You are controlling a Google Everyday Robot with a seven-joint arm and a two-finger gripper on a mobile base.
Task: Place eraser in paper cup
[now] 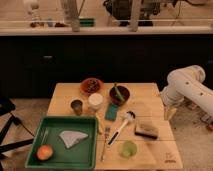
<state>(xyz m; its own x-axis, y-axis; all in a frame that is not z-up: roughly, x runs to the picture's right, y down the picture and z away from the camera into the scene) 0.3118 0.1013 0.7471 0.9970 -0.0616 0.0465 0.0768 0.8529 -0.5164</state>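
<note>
The eraser (pixel 146 130), a tan block with a dark underside, lies on the right part of the wooden table (pixel 155 155). The paper cup (pixel 95 101), short, wide and white, stands upright near the table's middle, left of the eraser. My gripper (pixel 169 113) hangs from the white arm (pixel 182 82) at the table's right edge, above and to the right of the eraser and apart from it. Nothing shows in the gripper.
A flat teal pad (pixel 112 112) lies beside the paper cup, with a small dark cup (pixel 76 106) to its left. A translucent green cup (pixel 128 148), a white-headed brush (pixel 122 126), two bowls (pixel 91 86) (pixel 119 94) and a green tray (pixel 35 137) holding a fruit (pixel 44 152) also stand here.
</note>
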